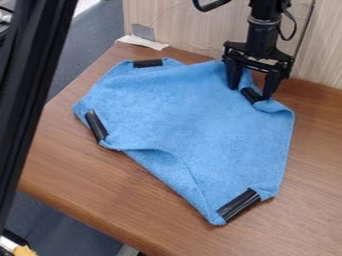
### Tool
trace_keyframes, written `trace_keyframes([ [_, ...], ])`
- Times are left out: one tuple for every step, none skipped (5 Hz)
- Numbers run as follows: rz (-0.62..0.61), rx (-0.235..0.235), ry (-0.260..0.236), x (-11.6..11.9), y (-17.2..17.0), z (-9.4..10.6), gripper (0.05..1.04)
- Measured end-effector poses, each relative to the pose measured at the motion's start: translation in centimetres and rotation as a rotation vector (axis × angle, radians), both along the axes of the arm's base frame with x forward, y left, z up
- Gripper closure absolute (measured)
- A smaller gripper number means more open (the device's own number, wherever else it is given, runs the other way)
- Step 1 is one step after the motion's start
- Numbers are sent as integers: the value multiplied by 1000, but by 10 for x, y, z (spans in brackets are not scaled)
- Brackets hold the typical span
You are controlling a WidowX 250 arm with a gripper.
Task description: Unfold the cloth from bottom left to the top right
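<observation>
While the blue cloth [187,117] lies mostly spread, the end effector [250,93] hangs open at its upper-right corner.

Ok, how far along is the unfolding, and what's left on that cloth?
Mostly done, I'd say: the blue cloth lies broadly spread on the table. In hand: the gripper is at the upper-right corner, its fingers apart around a black strip; I see no clear grip. Left: that corner looks rumpled, and a crease runs along the lower-left side, so both probably need flattening.
</observation>
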State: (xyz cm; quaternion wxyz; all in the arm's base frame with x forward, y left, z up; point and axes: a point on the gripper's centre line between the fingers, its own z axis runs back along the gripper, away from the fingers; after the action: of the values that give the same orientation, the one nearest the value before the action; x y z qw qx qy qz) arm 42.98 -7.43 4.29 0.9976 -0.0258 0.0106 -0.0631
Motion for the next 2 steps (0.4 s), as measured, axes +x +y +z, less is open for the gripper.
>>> trace_keyframes([
  [-16,-11,-44,-1,1,24,83],
  [-20,-36,-44,-8,10,44,83],
])
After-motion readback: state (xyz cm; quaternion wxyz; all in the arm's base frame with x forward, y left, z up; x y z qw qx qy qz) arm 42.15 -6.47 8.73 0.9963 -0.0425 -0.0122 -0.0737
